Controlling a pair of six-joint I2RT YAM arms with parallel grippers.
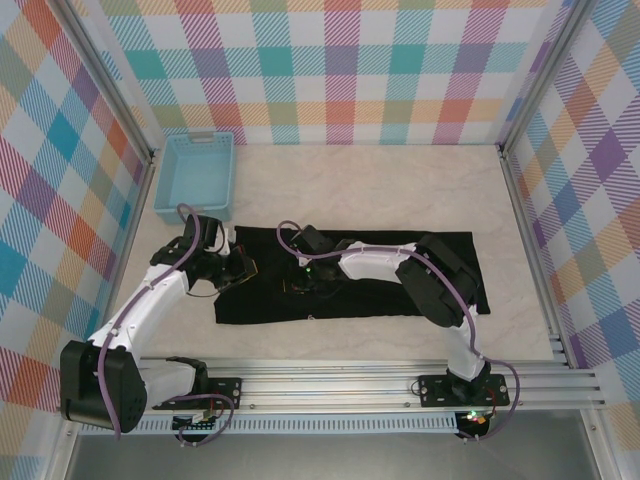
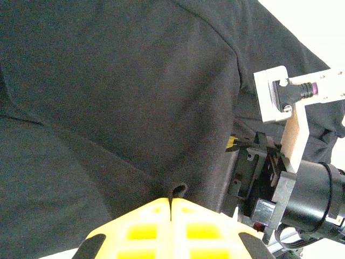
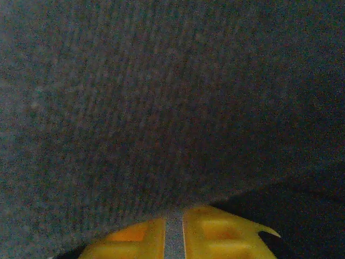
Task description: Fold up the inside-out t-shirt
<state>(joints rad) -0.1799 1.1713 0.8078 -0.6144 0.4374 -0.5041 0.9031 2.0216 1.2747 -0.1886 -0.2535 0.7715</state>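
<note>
On the table [image 1: 400, 180], the inside-out t-shirt [image 1: 268, 302] is laid flat as a long dark band across the middle. Its left end lies near the light blue basket [image 1: 197, 175] at the far left.

A two-point pinch ahead of a fold is judged to be the step in hand. The left arm [image 1: 150, 295] is held well above the table at the shirt's left end and the right arm [image 1: 430, 285] is reached across to its middle. In the left wrist view the left jaws are pressed together, with a small tuck of black cloth nipped at the tips of the yellow fingers [image 2: 145, 229]. In the right wrist view the right jaws are drawn almost together, a thin strip of cloth is seen in the slit between the fingers [image 3: 215, 232], and a grip is judged.

For a clean fold, both pinches should be raised together and kept level. The cloth should be carried over evenly so that the edges meet without a twist.

How many layers are caught cannot be told. Part of the shirt is covered by the right arm, no floral patch can be made out, and the cloth is blurred close against the right wrist lens.
</note>
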